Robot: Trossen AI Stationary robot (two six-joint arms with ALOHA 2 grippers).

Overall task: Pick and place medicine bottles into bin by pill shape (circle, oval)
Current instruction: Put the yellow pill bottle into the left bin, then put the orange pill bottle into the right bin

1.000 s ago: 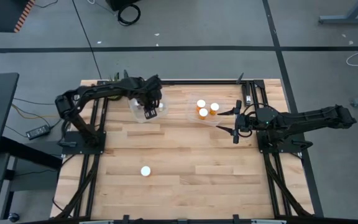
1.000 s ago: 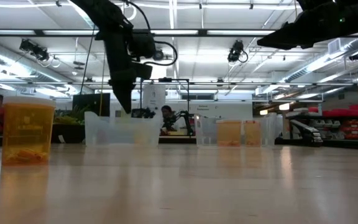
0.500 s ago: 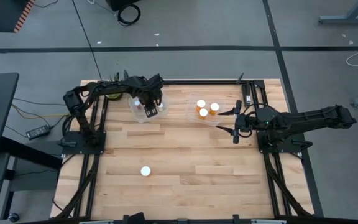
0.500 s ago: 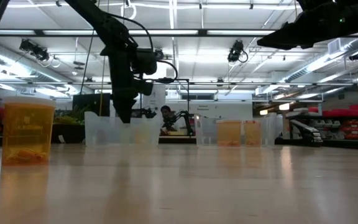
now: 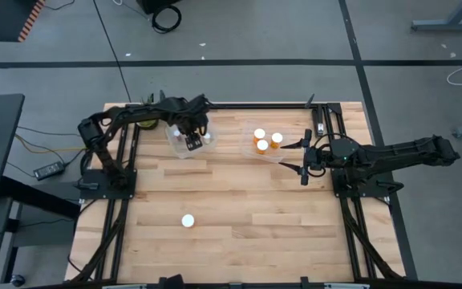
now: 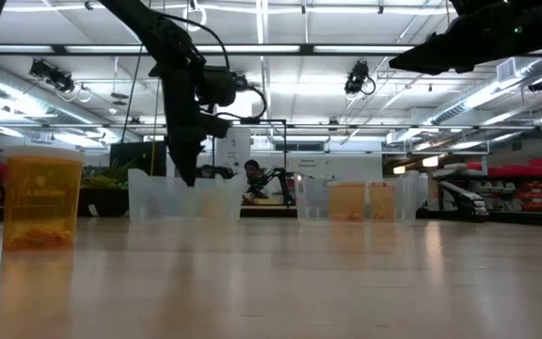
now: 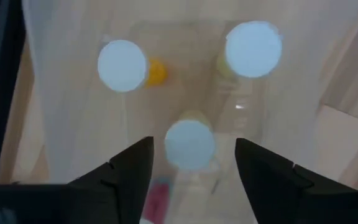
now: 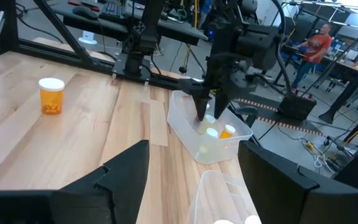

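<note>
Four bottles under left hand

Two bins sit side by side at the far edge of the surface. The left bin holds four bottles, with the left hand above it. The right bin holds three bottles, with the right hand just beside it. One bottle stands alone near the front.

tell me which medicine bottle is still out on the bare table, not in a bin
The lone orange bottle with a white cap, standing on the wood near the table's front. The other bottles sit inside the two clear bins: left bin, right bin.
</note>
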